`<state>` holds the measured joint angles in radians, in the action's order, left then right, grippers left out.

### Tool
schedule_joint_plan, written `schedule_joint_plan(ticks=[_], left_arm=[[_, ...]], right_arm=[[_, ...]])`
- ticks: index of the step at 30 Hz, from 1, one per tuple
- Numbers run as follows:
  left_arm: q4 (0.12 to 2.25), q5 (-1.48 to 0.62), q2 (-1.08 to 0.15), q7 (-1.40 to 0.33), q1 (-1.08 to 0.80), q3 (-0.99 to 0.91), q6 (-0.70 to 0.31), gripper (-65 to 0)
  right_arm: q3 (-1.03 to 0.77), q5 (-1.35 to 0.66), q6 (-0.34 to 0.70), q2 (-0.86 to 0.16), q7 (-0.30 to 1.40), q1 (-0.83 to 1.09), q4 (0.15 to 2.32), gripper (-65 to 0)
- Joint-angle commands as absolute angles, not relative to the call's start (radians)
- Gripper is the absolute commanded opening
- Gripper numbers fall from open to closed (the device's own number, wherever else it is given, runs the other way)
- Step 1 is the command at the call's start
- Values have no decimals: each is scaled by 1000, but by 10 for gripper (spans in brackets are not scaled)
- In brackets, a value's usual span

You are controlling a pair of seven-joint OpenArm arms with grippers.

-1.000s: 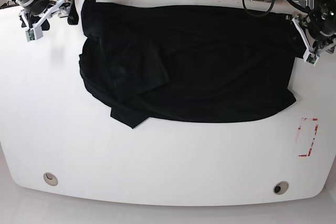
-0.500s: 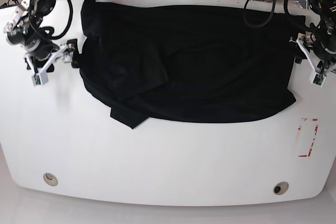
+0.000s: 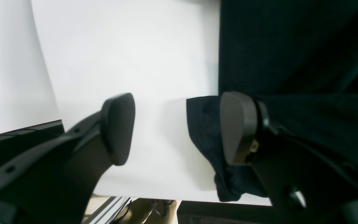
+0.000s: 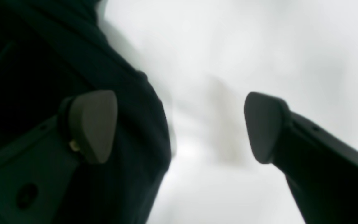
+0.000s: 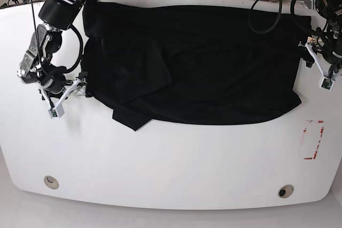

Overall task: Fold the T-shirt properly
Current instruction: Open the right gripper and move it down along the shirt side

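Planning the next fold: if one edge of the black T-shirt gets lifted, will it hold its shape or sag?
Probably sag: the T-shirt already lies in soft wrinkles, with one sleeve flopped over the body. It looks thin and light, so it should lift easily. On the smooth white table it may slide and drag rather than stay put.

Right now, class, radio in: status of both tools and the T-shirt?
Left tool open, straddling the T-shirt edge. Right tool open at the opposite edge. T-shirt flat on table, one sleeve folded in. Nothing blocking.

A white table (image 5: 171, 164) carries the spread black T-shirt (image 5: 214, 62).
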<state>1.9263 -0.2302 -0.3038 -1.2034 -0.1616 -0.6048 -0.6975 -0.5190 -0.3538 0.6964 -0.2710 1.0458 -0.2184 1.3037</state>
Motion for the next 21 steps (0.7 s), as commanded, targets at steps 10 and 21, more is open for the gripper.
schedule_joint_plan(ticks=[10,21], left_arm=[[1939,-229,-320,-1188,-154,-610,-698,-258],[1937,-228,-300,-1187,-145,-607,-698,-258]], right_arm=[[-444,-352,698,-248,928,-262,1179,-255],[-394,-351,698,-228,908,-263,1171,-604]])
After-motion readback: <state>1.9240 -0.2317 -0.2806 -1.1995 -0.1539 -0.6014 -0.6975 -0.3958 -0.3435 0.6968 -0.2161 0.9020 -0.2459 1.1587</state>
